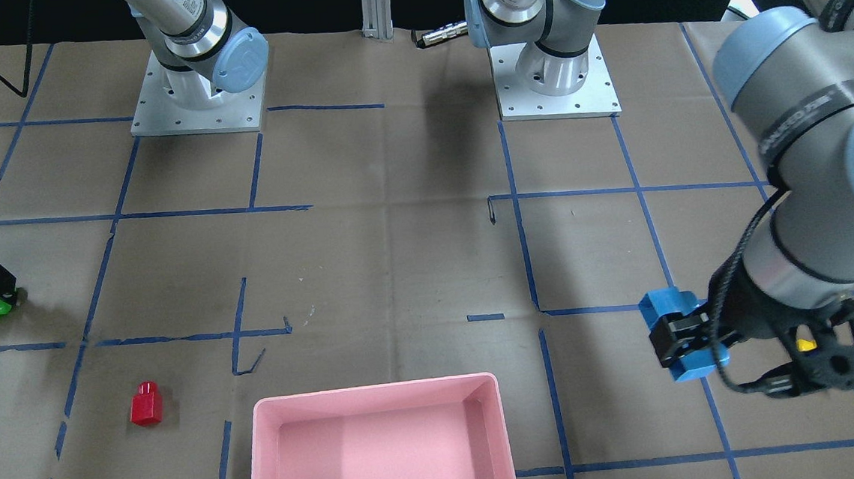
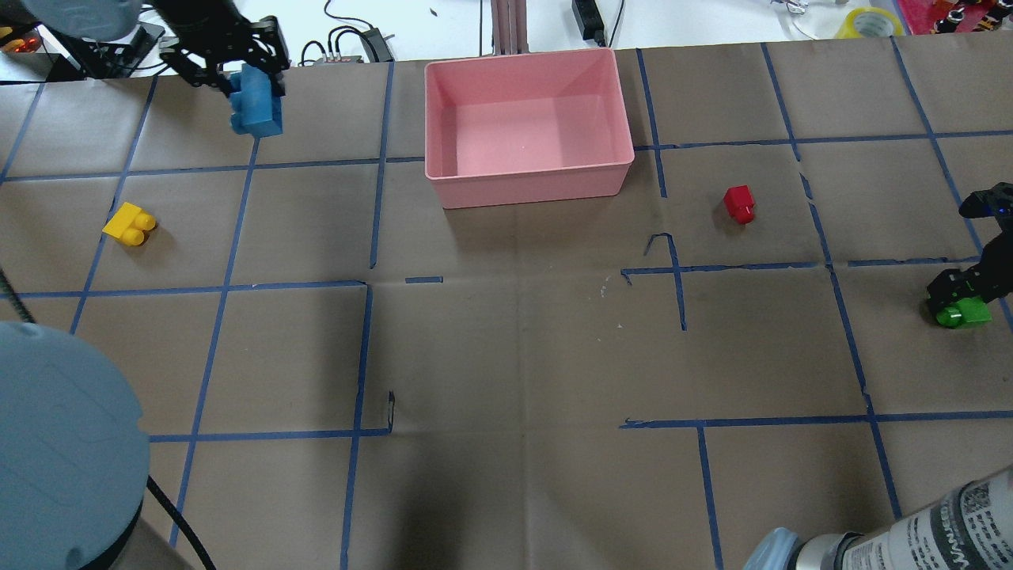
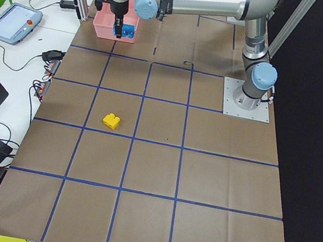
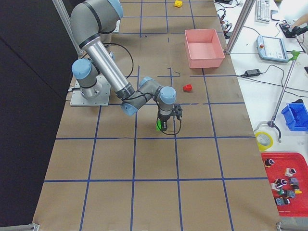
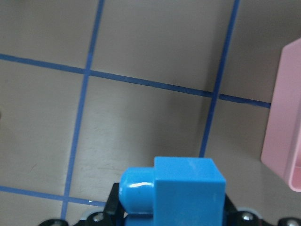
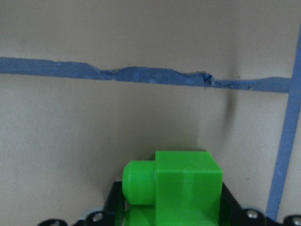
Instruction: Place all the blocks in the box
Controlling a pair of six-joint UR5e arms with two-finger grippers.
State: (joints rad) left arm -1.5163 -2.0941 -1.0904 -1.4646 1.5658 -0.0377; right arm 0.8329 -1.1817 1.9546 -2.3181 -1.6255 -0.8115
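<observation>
My left gripper (image 2: 252, 83) is shut on the blue two-stud brick (image 2: 256, 111) and holds it above the table, left of the pink box (image 2: 530, 170) in the overhead view. The blue brick (image 5: 186, 188) fills the bottom of the left wrist view, with the box wall (image 5: 282, 136) at the right edge. My right gripper (image 2: 959, 299) is closing on the green brick (image 2: 965, 315) low at the table's right side; the brick (image 6: 186, 183) also shows in the right wrist view. The red brick (image 2: 740, 203) lies right of the box. The yellow brick (image 2: 130, 225) lies at the left.
An aluminium post (image 2: 506, 24) stands just behind the box at the far edge, with cables and a tape roll (image 2: 869, 22) beyond it. The arm bases (image 1: 199, 97) (image 1: 555, 80) sit at the robot's side. Blue tape lines grid the brown table cover.
</observation>
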